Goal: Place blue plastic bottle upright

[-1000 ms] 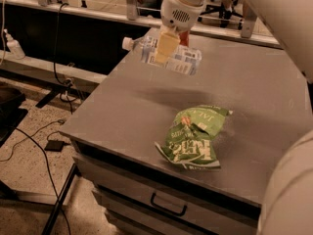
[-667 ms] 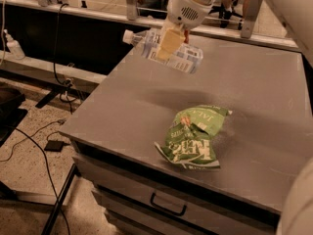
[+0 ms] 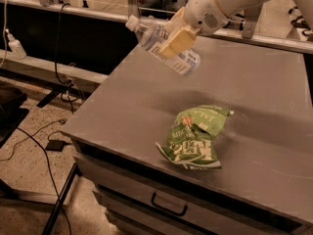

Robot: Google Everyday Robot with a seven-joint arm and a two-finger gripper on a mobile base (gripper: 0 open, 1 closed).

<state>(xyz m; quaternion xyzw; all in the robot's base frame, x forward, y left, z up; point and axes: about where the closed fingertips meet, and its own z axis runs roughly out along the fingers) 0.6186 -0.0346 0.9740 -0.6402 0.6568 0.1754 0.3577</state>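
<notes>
Camera view, the only one on hand. You have the gripper [image 3: 174, 42] in the upper middle of the frame, above the far-left part of the grey cabinet top [image 3: 142, 106]. Its tan fingers [image 3: 180, 35] are clamped around the mid-body of the blue plastic bottle [image 3: 186, 61]. The bottle is airborne, clear of the surface and tilted, with the white cap [image 3: 132, 22] toward the upper left and the base toward the lower right. Change against a second ago: the cap end sits higher in the frame and the tilt is steeper, while the base end holds roughly the same spot. The arm [image 3: 220, 6] now comes in more from the upper right. Reading: you are swinging the bottle toward vertical in the air; the lift is done and the set-down has not begun. It is far from vertical, so I judge more wrist rotation is needed before lowering. The green snack bag [image 3: 195, 138] lies crumpled at centre, well apart from the bottle and unmoved. Risk, as a judgement: lowering at this tilt lands the base edge first and the bottle tips over.
</notes>
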